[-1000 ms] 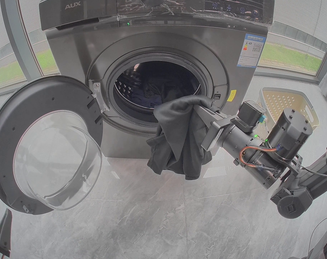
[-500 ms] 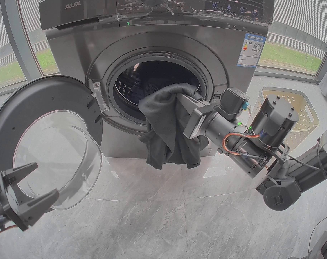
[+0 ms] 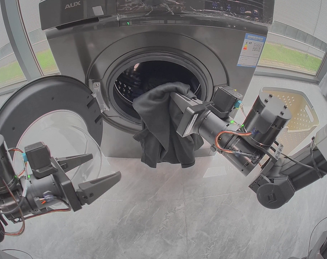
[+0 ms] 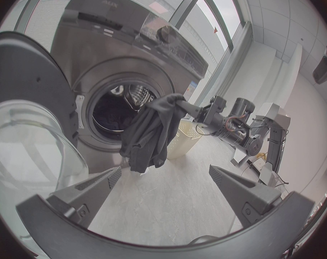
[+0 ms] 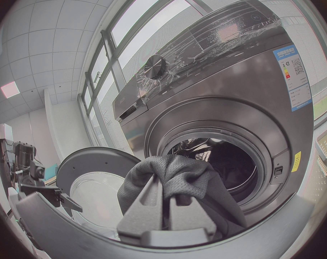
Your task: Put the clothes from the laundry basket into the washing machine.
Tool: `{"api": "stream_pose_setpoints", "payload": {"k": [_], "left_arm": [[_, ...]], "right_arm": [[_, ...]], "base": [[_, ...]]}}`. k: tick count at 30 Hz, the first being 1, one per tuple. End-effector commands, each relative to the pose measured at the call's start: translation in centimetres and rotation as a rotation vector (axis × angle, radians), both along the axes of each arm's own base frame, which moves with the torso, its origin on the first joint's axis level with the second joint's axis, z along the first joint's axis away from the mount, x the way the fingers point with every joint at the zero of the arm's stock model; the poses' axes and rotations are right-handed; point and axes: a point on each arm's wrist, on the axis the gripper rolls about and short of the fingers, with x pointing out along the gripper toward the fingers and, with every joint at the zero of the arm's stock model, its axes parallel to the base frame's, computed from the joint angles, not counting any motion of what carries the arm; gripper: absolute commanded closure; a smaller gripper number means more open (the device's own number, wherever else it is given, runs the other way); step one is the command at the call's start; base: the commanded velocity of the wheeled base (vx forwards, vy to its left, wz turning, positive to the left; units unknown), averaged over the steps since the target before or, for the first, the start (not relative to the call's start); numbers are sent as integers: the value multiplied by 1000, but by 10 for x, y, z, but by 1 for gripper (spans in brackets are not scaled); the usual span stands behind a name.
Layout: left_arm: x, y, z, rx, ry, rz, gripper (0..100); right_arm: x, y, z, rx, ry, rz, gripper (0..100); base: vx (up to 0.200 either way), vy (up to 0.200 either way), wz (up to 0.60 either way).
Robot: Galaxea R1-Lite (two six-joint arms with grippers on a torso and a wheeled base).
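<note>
**Swung closer to the drum with a garment in grip**

Carried the right gripper (image 3: 174, 97) leftward over the last second, to just in front of the drum opening (image 3: 156, 74) of the washing machine (image 3: 73, 54). Brought the left gripper (image 3: 106, 166) into view below the open door (image 3: 37, 98), fingers spread wide, holding nothing. Keeps the right fingers clamped on a dark grey garment (image 3: 158, 126), top fold at the opening, most of it hanging outside down the front panel. Probably near insertion; needs pushing deeper before release, or may slide out.

Counted: one garment in grip, some dark cloth dimly inside the drum, one laundry basket (image 3: 296, 107) with no clothes in its visible part, one machine, one door, two grippers.
</note>
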Motion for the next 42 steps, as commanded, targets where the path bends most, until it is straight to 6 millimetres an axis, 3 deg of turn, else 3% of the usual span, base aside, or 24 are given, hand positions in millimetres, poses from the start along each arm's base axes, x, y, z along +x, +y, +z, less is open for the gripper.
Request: {"api": "stream_pose_setpoints", "payload": {"k": [1,11,21,22,28,42], "left_arm": [[23,-16,-24,49,89,-18,0],[40,-21,-39,80,133,2,0],[68,-29,-67,135,198,10,0],[80,-35,-72,125,185,12,0],[108,-47,-87,102,159,21,0],[143,-58,-95,75,108,55,0]], "right_arm": [[1,1,0,-2,2,1,100],[-2,7,6,17,-15,14,100],[-6,11,7,23,-16,24,100],[-7,12,7,21,-13,27,100],[-10,15,7,22,-14,36,100],[-15,18,7,24,-15,51,100]], "base": [[0,0,0],[0,0,0],[0,0,0],[0,0,0],[0,0,0],[0,0,0]]}}
